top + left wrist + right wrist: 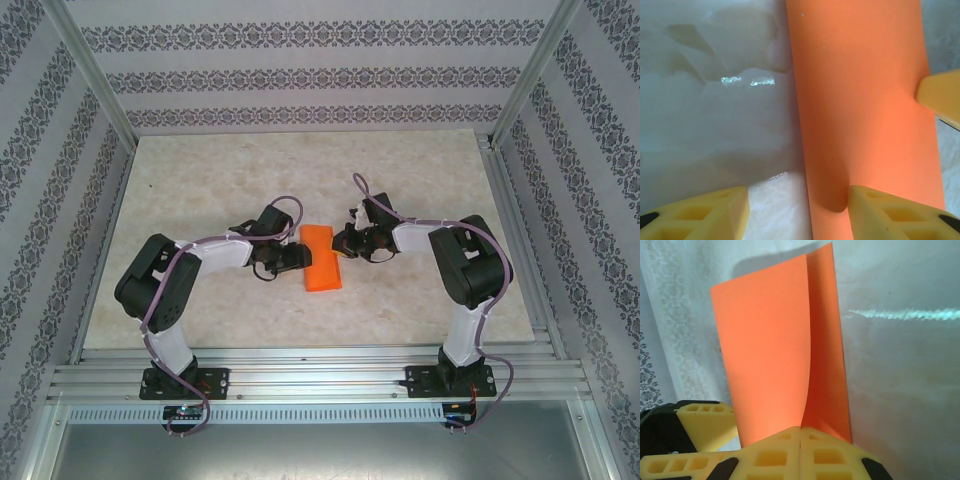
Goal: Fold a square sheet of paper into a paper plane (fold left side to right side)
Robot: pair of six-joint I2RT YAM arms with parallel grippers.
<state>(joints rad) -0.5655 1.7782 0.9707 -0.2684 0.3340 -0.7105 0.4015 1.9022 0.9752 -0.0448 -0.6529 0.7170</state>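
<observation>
At table (200, 180) centre, one square sheet of paper (322, 258) is recorded, folded into two layers. Its long axis is laid from 12 to 6 o'clock, with the far end leaning slightly toward 11. Two arms are listed. For the left arm (165, 290), the elbow is set out at 9 o'clock and the forearm directed toward 3. Its left gripper (797, 212) is placed at the sheet's 9 o'clock edge with fingers spread apart, one finger (890, 215) laid on the paper and the other on bare table. For the right arm (470, 265), the elbow is set out at 3 o'clock and the forearm directed toward 9. Its right gripper (800, 440) is found at the sheet's 3 o'clock edge, fingers closed together against the paper. A layer is pinched by the right gripper.
</observation>
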